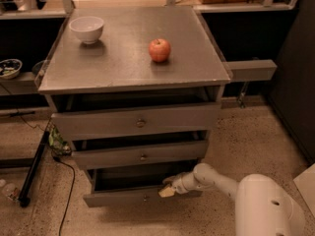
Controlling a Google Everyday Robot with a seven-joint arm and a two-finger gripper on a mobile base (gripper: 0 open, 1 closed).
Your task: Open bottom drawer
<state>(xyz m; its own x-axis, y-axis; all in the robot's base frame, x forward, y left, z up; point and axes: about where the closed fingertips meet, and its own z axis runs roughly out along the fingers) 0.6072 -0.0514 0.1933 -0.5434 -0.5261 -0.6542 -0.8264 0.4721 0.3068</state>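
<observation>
The grey cabinet [133,68] has three drawers. The bottom drawer [118,197] is the lowest and slimmest front and stands pulled out toward me, with a dark gap above it. Its small knob [144,197] shows at the centre. My gripper [167,190] is at the end of the white arm [216,179], which comes in from the lower right. It sits at the top edge of the bottom drawer's front, just right of the knob. The top drawer [138,122] and middle drawer [140,156] are also slightly out.
A white bowl [87,28] and a red apple [160,50] sit on the cabinet top. A black pole [32,170] and a cable lie on the speckled floor at left. A dark shelf with a dish [9,67] is at far left.
</observation>
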